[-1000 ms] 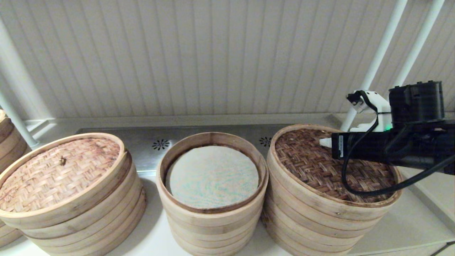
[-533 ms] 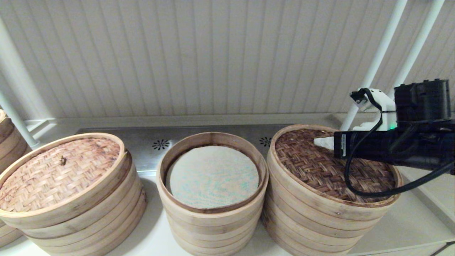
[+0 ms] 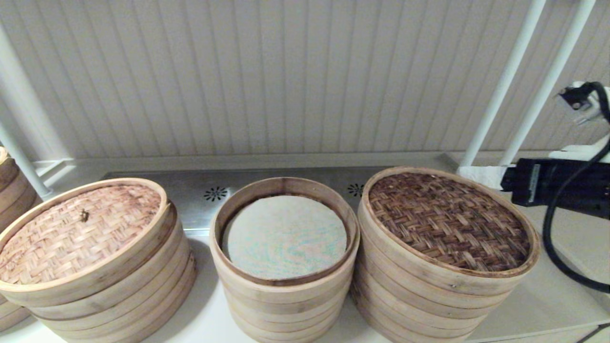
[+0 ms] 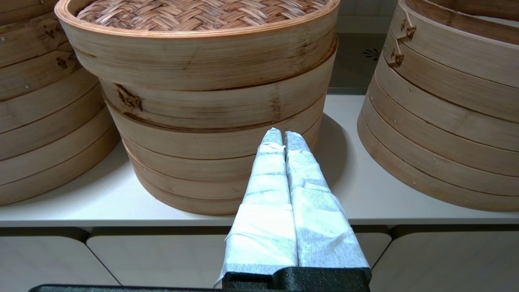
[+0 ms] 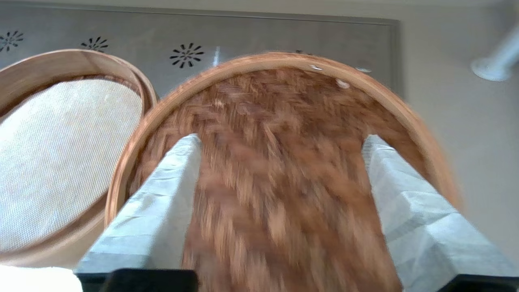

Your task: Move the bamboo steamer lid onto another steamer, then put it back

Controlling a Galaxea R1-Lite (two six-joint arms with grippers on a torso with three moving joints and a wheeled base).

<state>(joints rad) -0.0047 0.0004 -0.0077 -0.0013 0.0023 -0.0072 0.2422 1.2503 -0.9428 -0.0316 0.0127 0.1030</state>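
Observation:
The bamboo steamer lid (image 3: 448,221), dark brown herringbone weave in a pale rim, lies on top of the wide right-hand stack. The other steamer (image 3: 284,238), narrow and lidless with a whitish flecked liner, stands in the middle. My right gripper (image 3: 478,175) hangs level with the lid's back right rim, just off it, and touches nothing. In the right wrist view this gripper (image 5: 282,138) is open, its wrapped fingers (image 5: 162,202) spread wide above the lid (image 5: 275,121), with the other steamer (image 5: 61,154) beside. My left gripper (image 4: 282,132) is shut and empty, low at the counter's front.
A pale-tan-lidded stack (image 3: 81,228) stands at the left, with another stack (image 3: 12,190) at the far left edge. Two white poles (image 3: 505,85) rise behind the right stack. A steel plate with vent holes (image 3: 215,193) runs along the wall. A black cable (image 3: 553,247) droops from my right arm.
My right gripper has drawn back to the right, from above the lid's back part to beyond its right rim. The lid has stayed on its stack.

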